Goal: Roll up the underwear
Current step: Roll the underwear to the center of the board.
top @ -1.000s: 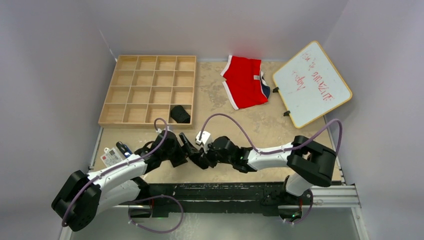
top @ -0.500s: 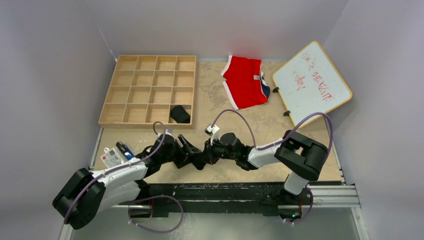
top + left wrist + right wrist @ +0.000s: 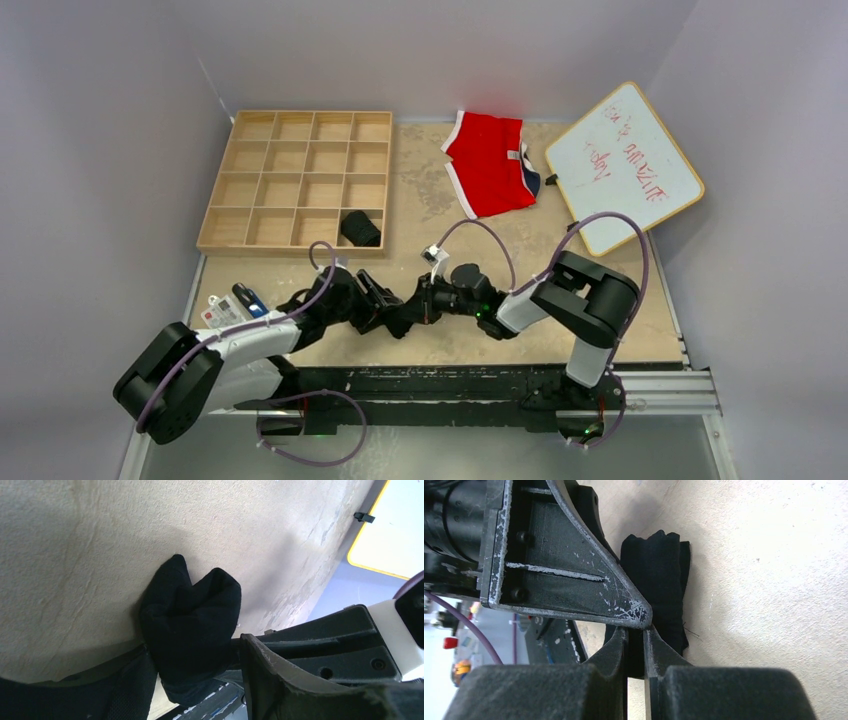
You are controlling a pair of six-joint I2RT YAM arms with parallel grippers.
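Observation:
A bunched black underwear lies on the beige table between my two grippers, near the front edge. My left gripper is open, with one finger on each side of the bundle and close against it. My right gripper is shut on a fold of the same underwear. In the top view the left gripper and right gripper meet tip to tip and largely hide the fabric. A second black underwear sits rolled in a bottom-row cell of the wooden grid tray.
Red briefs with white trim lie at the back centre. A whiteboard leans at the back right. A card and a small blue item lie by the left arm. The metal rail runs along the near edge.
The left jaws have narrowed around the black bundle. The right arm's elbow has swung left and its wrist has shifted slightly toward the back, still pinching the fabric.

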